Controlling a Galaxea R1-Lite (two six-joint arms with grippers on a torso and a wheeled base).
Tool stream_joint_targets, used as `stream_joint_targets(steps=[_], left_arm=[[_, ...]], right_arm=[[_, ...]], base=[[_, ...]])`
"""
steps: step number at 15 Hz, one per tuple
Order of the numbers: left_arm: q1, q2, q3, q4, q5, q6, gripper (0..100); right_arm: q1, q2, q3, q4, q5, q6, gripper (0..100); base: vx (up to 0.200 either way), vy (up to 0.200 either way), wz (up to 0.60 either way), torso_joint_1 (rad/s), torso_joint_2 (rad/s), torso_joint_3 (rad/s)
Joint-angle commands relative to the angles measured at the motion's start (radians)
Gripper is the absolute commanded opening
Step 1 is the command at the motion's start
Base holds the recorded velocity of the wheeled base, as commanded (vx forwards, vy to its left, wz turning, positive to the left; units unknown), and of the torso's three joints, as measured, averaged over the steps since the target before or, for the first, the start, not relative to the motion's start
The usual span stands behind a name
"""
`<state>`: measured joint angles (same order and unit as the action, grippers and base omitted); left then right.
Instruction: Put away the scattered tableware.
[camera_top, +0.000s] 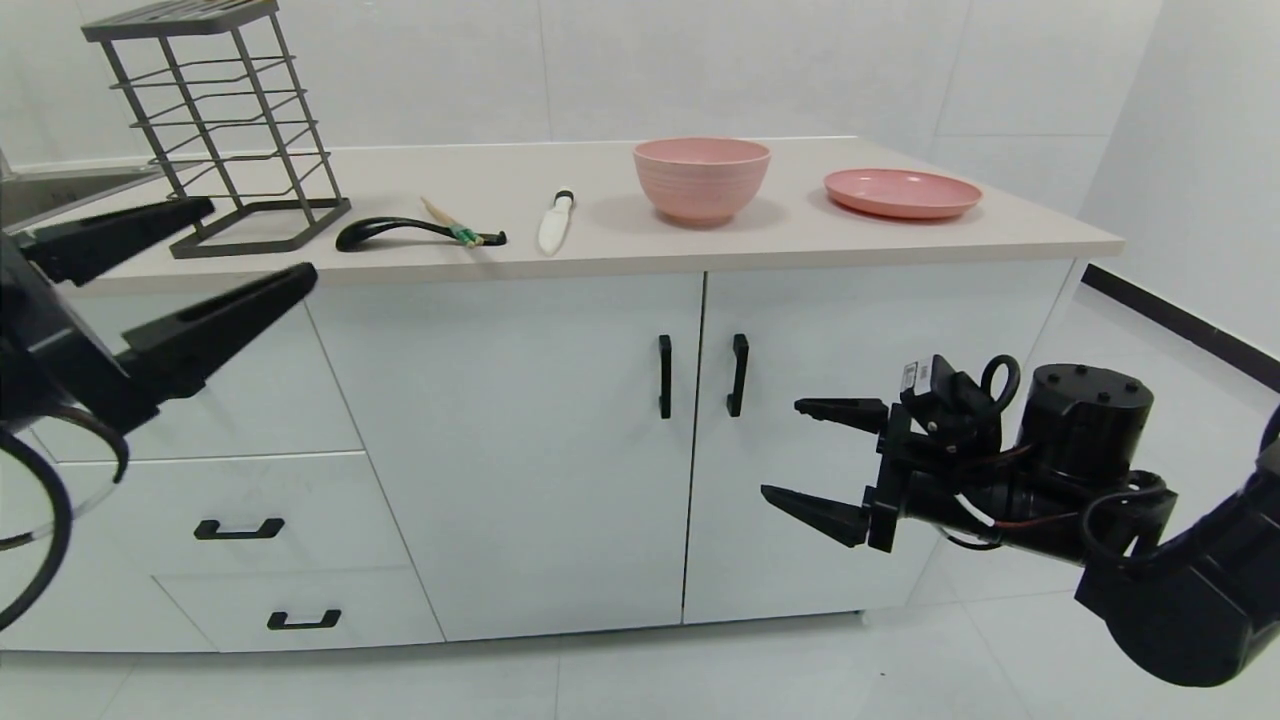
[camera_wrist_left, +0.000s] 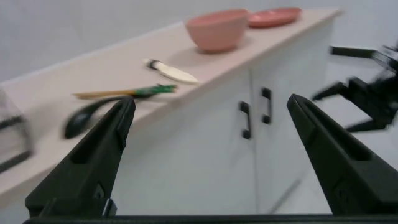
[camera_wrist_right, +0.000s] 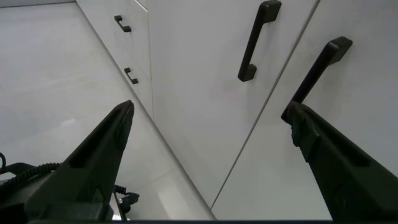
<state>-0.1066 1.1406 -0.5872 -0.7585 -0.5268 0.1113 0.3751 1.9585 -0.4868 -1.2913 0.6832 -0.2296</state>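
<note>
1. The surface (camera_top: 640, 255) carries all the tableware; a wire rack (camera_top: 232, 130) stands at its left end.
2. A black ladle (camera_top: 395, 231) lies just right of the rack, near the front edge.
3. Chopsticks (camera_top: 452, 222) lie across the ladle's handle, their green ends touching it.
4. A white knife (camera_top: 555, 222) lies just right of the chopsticks, apart from them.
5. A pink bowl (camera_top: 702, 178) stands upright right of the knife. A pink plate (camera_top: 902, 192) sits farther right, apart from the bowl.
6. The left gripper (camera_top: 258, 238) hangs before the surface's left end, above the drawers. Its fingers (camera_wrist_left: 93, 162) are released, spread wide with nothing between.
7. The right gripper (camera_top: 781, 448) hangs low before the right door, near the handles (camera_top: 737, 374). Its fingers (camera_wrist_right: 87, 162) are also spread and bare.
</note>
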Motion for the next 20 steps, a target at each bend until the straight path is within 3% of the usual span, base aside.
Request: stream_joint_targets(steps=[1, 3, 5, 9, 12, 14, 16, 20], left_arm=[[-0.005, 0.134, 0.0, -0.007, -0.096, 0.004, 100], [-0.035, 0.222, -0.017, -0.018, -0.219, 0.007, 100], [-0.084, 0.287, -0.046, -0.035, -0.266, 0.007, 100], [-0.206, 0.473, -0.148, -0.104, -0.257, 0.008, 100], [-0.245, 0.603, -0.243, -0.156, -0.243, 0.019, 100], [-0.275, 0.679, -0.255, -0.171, -0.245, 0.022, 100], [-0.283, 0.757, -0.238, -0.249, -0.248, 0.041, 100], [-0.354, 0.785, -0.232, -0.262, -0.249, 0.031, 100]], right_arm=[[-0.001, -0.007, -0.001, 0.0, 0.001, -0.002, 100], [-0.002, -0.007, -0.003, 0.0, -0.001, -0.001, 100], [-0.008, -0.006, -0.015, -0.002, 0.001, -0.001, 100], [-0.044, 0.033, -0.067, 0.0, 0.105, 0.006, 100], [-0.081, 0.082, -0.139, 0.001, 0.11, 0.007, 100], [-0.094, 0.137, -0.193, 0.0, 0.133, 0.007, 100], [-0.104, 0.194, -0.239, -0.016, 0.151, 0.007, 100], [-0.117, 0.273, -0.32, -0.019, 0.185, 0.01, 100]], base=[[0.0, 0.0, 0.0, 0.0, 0.0, 0.0], [0.0, 0.0, 0.0, 0.0, 0.0, 0.0], [0.0, 0.0, 0.0, 0.0, 0.0, 0.0], [0.0, 0.0, 0.0, 0.0, 0.0, 0.0], [0.0, 0.0, 0.0, 0.0, 0.0, 0.0], [0.0, 0.0, 0.0, 0.0, 0.0, 0.0], [0.0, 0.0, 0.0, 0.0, 0.0, 0.0], [0.0, 0.0, 0.0, 0.0, 0.0, 0.0]])
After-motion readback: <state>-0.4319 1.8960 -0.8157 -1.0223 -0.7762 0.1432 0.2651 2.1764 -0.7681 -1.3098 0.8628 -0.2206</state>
